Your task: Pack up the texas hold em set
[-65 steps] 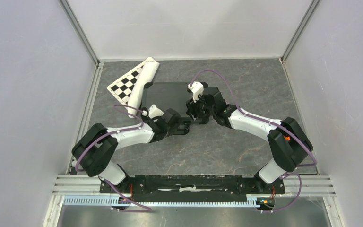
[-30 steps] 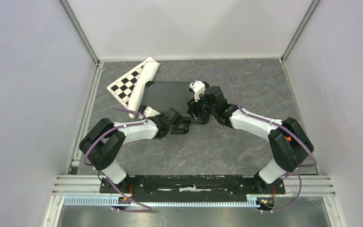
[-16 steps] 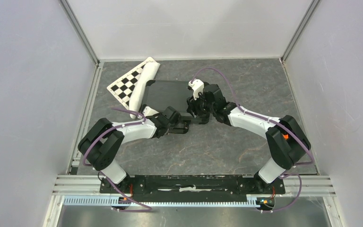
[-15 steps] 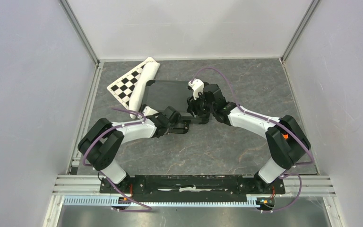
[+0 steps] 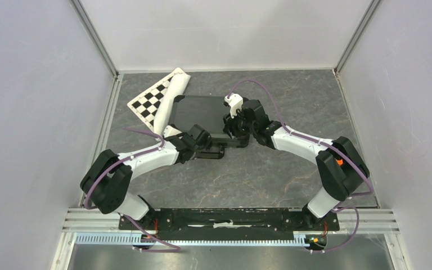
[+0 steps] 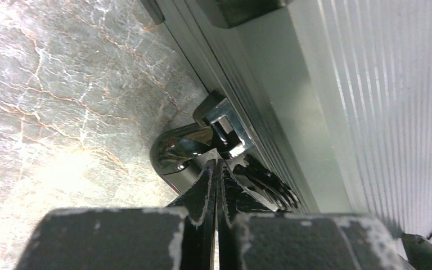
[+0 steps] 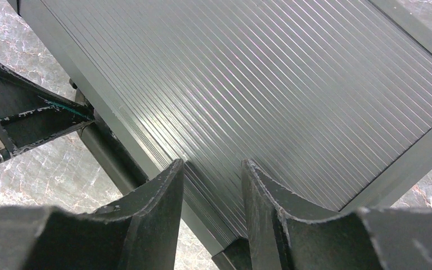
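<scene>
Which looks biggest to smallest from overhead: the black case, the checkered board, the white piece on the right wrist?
1. black case, clearly the largest.
2. checkered board, partly rolled up, so only part of it shows.
3. white piece on the right wrist, smallest despite sitting nearer the camera.

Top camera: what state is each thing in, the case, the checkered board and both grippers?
Case: closed, lying flat.
Checkered board: partly rolled up, beside the case.
Left gripper: shut, tips at a metal fitting on the case's edge.
Right gripper: open, over the case, holding nothing.
</scene>
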You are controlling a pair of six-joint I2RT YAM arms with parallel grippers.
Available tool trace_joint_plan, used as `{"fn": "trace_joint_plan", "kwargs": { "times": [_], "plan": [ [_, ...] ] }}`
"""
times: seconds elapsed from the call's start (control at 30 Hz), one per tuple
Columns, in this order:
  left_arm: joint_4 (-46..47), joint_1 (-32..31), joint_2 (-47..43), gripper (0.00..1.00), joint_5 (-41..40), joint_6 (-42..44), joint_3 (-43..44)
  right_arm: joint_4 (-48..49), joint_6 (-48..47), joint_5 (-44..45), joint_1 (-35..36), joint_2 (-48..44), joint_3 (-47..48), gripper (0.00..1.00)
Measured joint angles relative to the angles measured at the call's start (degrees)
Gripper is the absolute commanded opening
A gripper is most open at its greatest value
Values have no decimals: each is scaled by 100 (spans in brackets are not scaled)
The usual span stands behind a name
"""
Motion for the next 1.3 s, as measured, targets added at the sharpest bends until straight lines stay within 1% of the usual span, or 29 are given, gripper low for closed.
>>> {"fn": "trace_joint_plan", "kwargs": {
  "times": [0.5,0.87,1.03,1.3],
  "plan": [
    [291,4,-72,2,442,4,44,39,24,-103,-37,39,17,46],
    [531,4,442,2,671,4,55,120,63,-151,-37,81,26,46],
    [623,2,472,2,807,4,55,122,63,-153,-37,81,26,45],
    [623,4,369,2,804,4,52,125,66,-155,-37,81,26,45]
  ]
}}
